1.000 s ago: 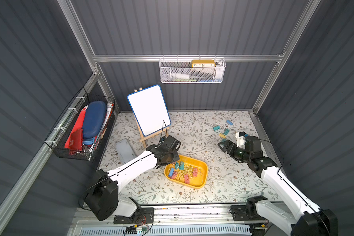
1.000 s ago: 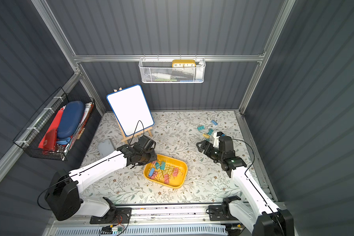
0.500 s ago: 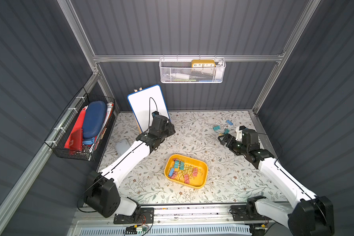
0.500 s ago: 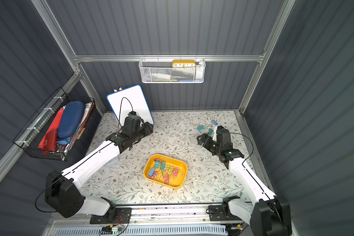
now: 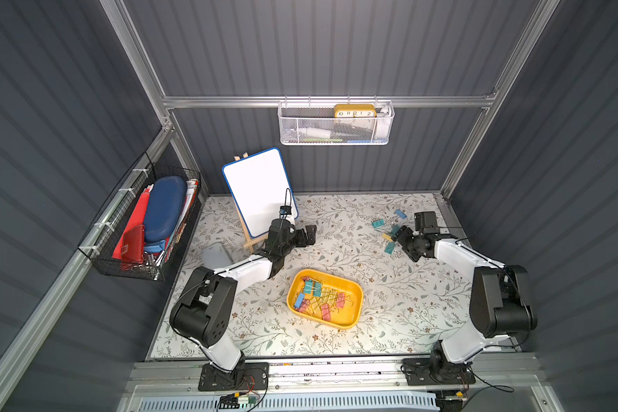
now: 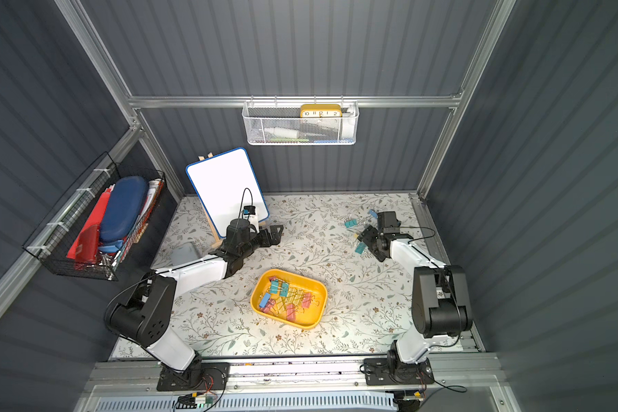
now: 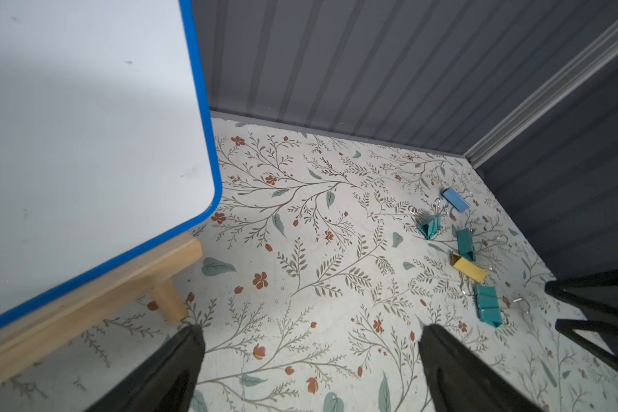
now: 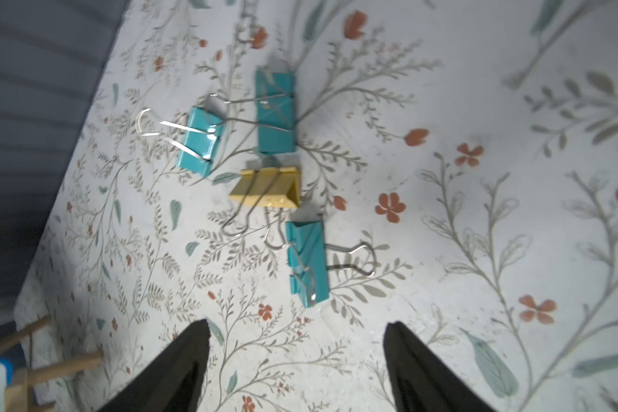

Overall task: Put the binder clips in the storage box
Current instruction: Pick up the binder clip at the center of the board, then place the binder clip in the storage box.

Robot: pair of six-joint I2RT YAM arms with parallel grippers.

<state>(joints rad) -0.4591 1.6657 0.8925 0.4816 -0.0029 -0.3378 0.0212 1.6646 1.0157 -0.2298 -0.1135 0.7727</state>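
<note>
My right end effector (image 8: 295,323) is hanging with its jaws apart and nothing between them, just short of a teal clip (image 8: 305,262) that is lying flat on the floral surface (image 8: 478,107). Beyond that one, a yellow clip (image 8: 268,192) is lying close by, its wire handles reaching right beside the teal body. Two more teal clips (image 8: 275,110) are sitting farther out. A blue clip (image 7: 455,199) is lying apart from the rest, nearest the back wall.

To do this pick well, I am judging that I should be lowering straight onto the nearest teal body. That means squeezing its flat sides and staying clear of the yellow clip's handles, so only one clip is lifting.

My left end effector (image 7: 309,326) is also standing wide open and empty. It is hovering beside the whiteboard (image 7: 86,142), well apart from the loose binder clips (image 5: 378,223).

The storage box (image 5: 336,279) is sitting near the front middle of the surface, well apart from both end effectors. It is already holding a tangle of clips (image 5: 322,298).
</note>
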